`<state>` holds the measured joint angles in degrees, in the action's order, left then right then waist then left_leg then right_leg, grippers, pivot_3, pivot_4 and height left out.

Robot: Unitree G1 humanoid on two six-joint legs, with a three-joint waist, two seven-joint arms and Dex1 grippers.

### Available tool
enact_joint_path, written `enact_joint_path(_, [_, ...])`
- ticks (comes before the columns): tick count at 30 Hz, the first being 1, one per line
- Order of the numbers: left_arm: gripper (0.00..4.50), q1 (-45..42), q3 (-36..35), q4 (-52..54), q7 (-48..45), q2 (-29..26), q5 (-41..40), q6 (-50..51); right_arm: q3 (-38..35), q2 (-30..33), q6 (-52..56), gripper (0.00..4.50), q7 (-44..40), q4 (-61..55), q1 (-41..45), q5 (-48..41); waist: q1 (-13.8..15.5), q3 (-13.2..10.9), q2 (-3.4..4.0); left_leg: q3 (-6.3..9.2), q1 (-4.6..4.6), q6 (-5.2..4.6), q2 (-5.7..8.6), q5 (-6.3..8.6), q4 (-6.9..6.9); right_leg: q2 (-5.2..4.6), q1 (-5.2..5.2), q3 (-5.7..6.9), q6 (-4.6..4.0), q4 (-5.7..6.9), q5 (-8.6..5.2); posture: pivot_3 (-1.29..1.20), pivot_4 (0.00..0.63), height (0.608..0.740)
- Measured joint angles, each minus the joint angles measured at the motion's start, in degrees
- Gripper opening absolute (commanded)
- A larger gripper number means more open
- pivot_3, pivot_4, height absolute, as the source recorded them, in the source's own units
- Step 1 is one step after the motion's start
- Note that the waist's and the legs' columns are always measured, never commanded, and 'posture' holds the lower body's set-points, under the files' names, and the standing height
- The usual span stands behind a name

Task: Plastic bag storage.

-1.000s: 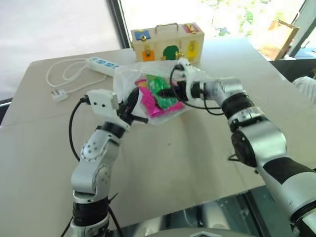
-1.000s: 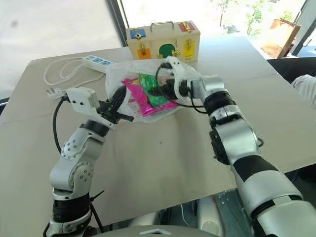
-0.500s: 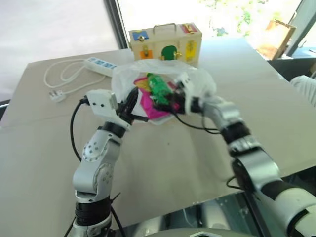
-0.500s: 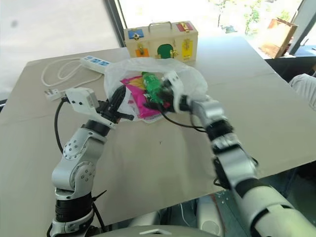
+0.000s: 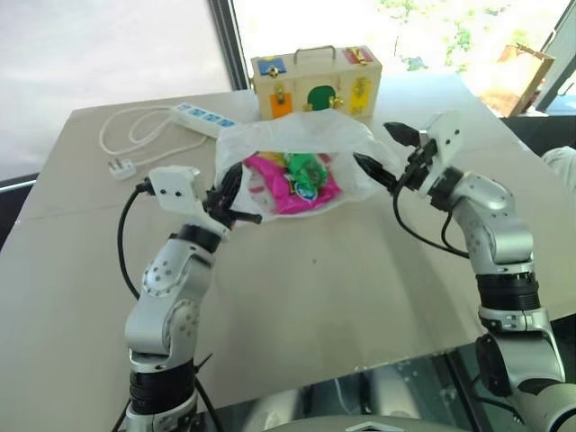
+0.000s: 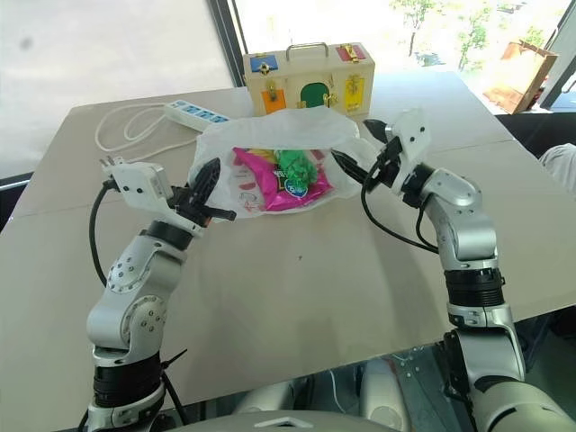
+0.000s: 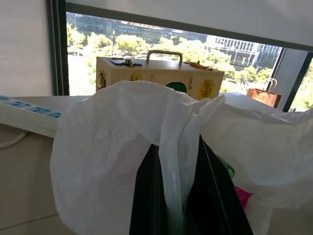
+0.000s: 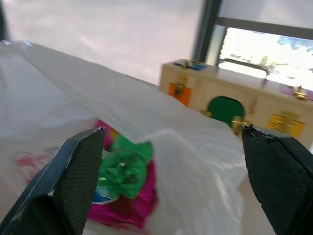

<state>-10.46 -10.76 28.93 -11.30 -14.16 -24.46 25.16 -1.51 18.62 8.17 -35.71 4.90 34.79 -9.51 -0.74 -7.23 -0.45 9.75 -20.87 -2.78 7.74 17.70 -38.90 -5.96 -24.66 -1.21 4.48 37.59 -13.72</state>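
- Left gripper (image 5: 236,200) is clamped on the bag (image 5: 297,144) rim, propping that side up so the mouth gapes.
- Bag sits mid-table (image 5: 360,288), before the wooden box (image 5: 317,79).
- Right gripper (image 6: 360,151) stands wide and empty by the other edge, likely lining up a grab.
- Count: one bag, two packets inside, pink (image 6: 270,184) and green (image 6: 295,167).

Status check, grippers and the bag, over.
Left gripper shut on plastic bag edge. Right gripper open beside bag, holding nothing. Pink and green packets inside.
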Motion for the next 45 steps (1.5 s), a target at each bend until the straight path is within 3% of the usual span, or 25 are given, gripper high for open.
enact_joint_path(8, [0.00,0.07,0.06,0.02,-0.21,-0.29,-0.01,0.82,2.98,-1.76,3.12,4.49,2.40,4.84,-4.13,2.17,-0.11,0.00,0.00,-0.06,0.10,0.00,-0.07,0.00,-0.01,0.10,0.09,-0.06,0.00,0.03,0.00,0.00,0.150,0.740])
enact_joint_path(12, [0.00,1.39,0.18,0.11,-0.71,-1.52,0.08,1.30,1.78,-6.05,4.05,4.49,2.39,11.35,-4.00,-0.73,-0.25,-0.02,0.03,-0.06,0.10,0.01,-0.09,0.00,0.06,0.09,0.03,-0.09,-0.01,0.02,0.00,0.00,0.150,0.740])
enact_joint_path(15, [0.00,1.91,0.10,0.18,-1.02,-2.31,0.07,1.85,0.70,-7.61,3.58,3.61,1.80,12.71,-2.05,-3.05,-0.24,-0.03,0.05,-0.06,0.09,0.00,-0.08,0.00,0.07,0.14,0.03,-0.08,-0.01,0.00,0.00,0.00,0.150,0.740])
enact_joint_path(22, [0.00,3.04,-0.33,0.71,-3.83,-6.45,-0.55,2.59,-2.94,-9.72,1.87,0.20,0.68,14.20,1.10,-8.76,-0.17,-0.03,0.05,-0.03,0.09,0.00,-0.08,0.00,0.10,0.15,0.04,-0.05,-0.01,-0.03,0.00,0.00,0.150,0.740])
enact_joint_path(24, [0.00,2.25,-1.08,0.37,-4.46,-7.49,-1.23,3.48,-3.31,-9.62,1.94,0.05,0.23,14.34,1.10,-9.33,-0.18,-0.04,0.07,-0.03,0.09,0.00,-0.07,0.00,0.10,0.16,0.04,-0.05,-0.01,-0.02,0.00,0.00,0.150,0.740])
enact_joint_path(28, [0.00,-10.52,-4.92,-6.18,-6.58,-13.01,-7.43,10.27,-4.70,-7.63,9.31,0.05,-4.02,11.49,1.56,-16.47,0.03,-0.08,0.04,0.14,-0.03,0.01,-0.08,0.00,-0.02,0.15,0.04,0.11,-0.01,0.02,0.00,0.00,0.150,0.740])
enact_joint_path(31, [0.00,-24.18,-6.00,-14.73,-12.06,-18.17,-12.85,15.28,-7.73,-3.60,24.04,0.05,-8.35,6.61,3.56,-29.39,-0.17,-0.18,0.07,0.18,-0.12,0.00,-0.01,0.00,-0.04,0.09,0.03,0.14,-0.01,-0.10,0.00,0.00,0.150,0.740])
enact_joint_path(33, [0.00,-39.52,-6.92,-28.23,-15.77,-19.47,-16.51,18.70,-13.08,-1.50,34.48,0.05,-8.76,6.56,9.41,-41.49,-0.06,-0.74,-0.03,0.41,-0.50,0.01,0.03,-0.01,-0.34,0.10,-0.18,0.39,-0.09,0.00,0.06,0.00,0.150,0.740])
enact_joint_path(34, [0.00,-50.74,-8.62,-38.30,-17.23,-20.01,-18.35,19.70,-17.60,-1.32,38.27,0.05,-8.04,6.82,16.38,-49.73,-0.44,-0.80,-0.01,0.44,-0.76,0.01,0.02,-0.01,-0.40,0.03,-0.38,0.45,-0.10,0.07,0.08,0.00,0.150,0.740])
enact_joint_path(35, [0.00,-53.88,-9.21,-40.59,-17.44,-20.13,-18.71,19.71,-19.21,-1.24,38.78,0.05,-7.60,6.75,19.02,-51.98,-0.72,-0.75,0.01,0.46,-0.75,0.00,0.02,-0.01,-0.39,-0.09,-0.41,0.47,-0.10,0.09,0.08,0.00,0.150,0.740])
enact_joint_path(37, [0.00,-66.80,-11.42,-57.42,-18.44,-19.62,-19.18,17.06,-26.03,-1.78,37.22,0.05,-1.86,12.58,28.56,-58.05,-1.44,-0.73,-0.06,0.74,-0.84,-0.08,0.06,0.07,-0.47,-0.21,-0.57,0.69,-0.11,0.29,0.07,0.00,0.150,0.740])
enact_joint_path(40, [0.00,-78.63,-11.98,-77.70,-22.18,-19.75,-15.78,8.60,-32.71,-1.95,31.91,0.05,4.15,21.48,37.46,-61.43,-1.96,-0.71,-0.06,0.81,-0.94,-0.08,0.18,0.07,-0.40,-0.56,-0.81,1.13,-0.12,0.41,0.08,0.00,0.150,0.740])
enact_joint_path(44, [0.00,-81.45,-8.55,-93.15,-26.39,-18.95,-7.96,-0.82,-30.47,-1.32,26.28,0.05,3.63,29.41,39.21,-55.02,-3.01,-0.73,-0.05,0.86,-1.15,-0.20,0.46,0.14,-0.39,-0.87,-1.04,1.10,-0.12,0.40,0.08,0.00,0.150,0.740])
enact_joint_path(45, [0.00,-81.37,-7.92,-95.74,-27.04,-18.58,-6.44,-2.20,-29.64,-1.26,25.24,0.29,3.05,30.65,39.20,-53.24,-3.26,-0.75,-0.04,0.93,-1.32,-0.27,0.57,0.18,-0.44,-0.92,-1.20,1.06,-0.12,0.40,0.08,0.00,0.150,0.740])
